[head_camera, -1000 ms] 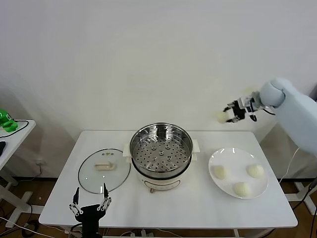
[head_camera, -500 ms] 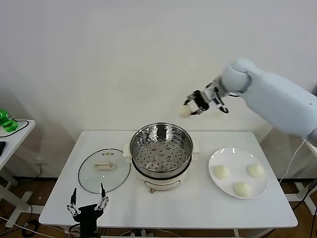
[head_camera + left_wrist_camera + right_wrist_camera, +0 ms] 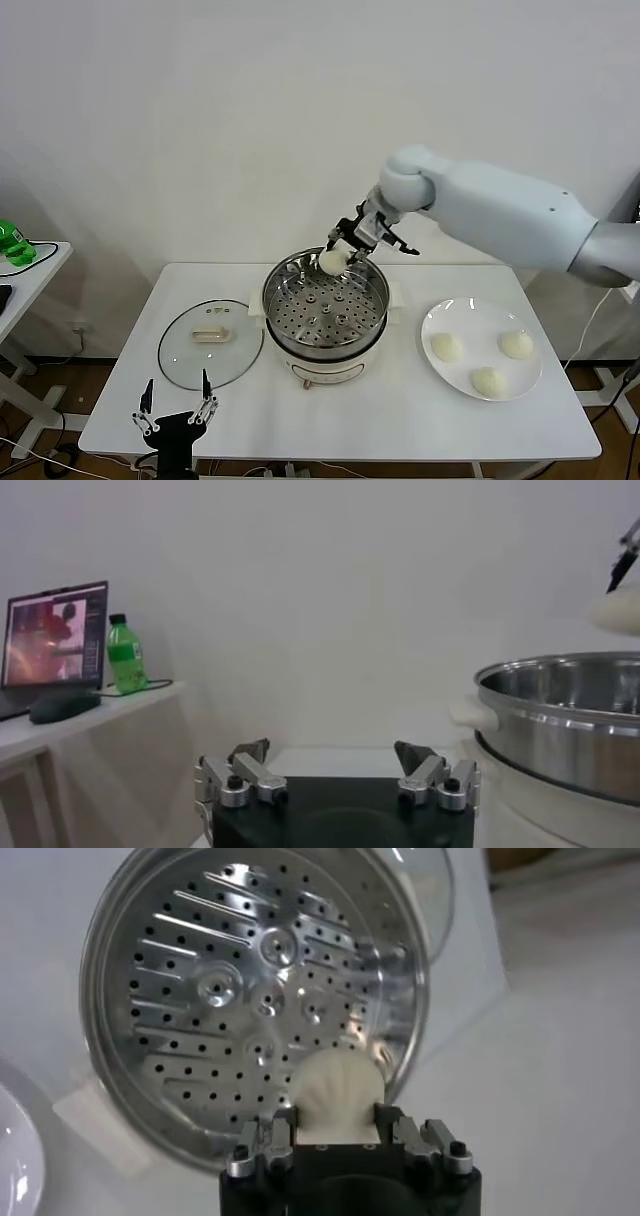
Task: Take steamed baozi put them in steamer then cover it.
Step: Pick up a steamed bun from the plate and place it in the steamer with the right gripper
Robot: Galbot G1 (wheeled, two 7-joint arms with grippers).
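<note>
My right gripper (image 3: 336,257) is shut on one steamed baozi (image 3: 331,261), holding it just above the far rim of the steamer (image 3: 325,305). In the right wrist view the baozi (image 3: 337,1095) sits between the fingers, over the perforated tray (image 3: 255,1008), which holds nothing. Three more baozi lie on the white plate (image 3: 482,309), one of them at its near side (image 3: 487,380). The cover (image 3: 210,343), a glass lid with a cream handle, rests flat on the table left of the steamer. My left gripper (image 3: 177,412) waits open at the table's near left edge.
The white table (image 3: 340,420) carries the lid, steamer and plate in a row. A side table at far left holds a green bottle (image 3: 125,656) and a laptop (image 3: 55,635). A white wall stands close behind the table.
My right arm has swung left from beyond the plate, carrying the baozi across to the steamer's far rim and lowering it. The left gripper has barely shifted.
</note>
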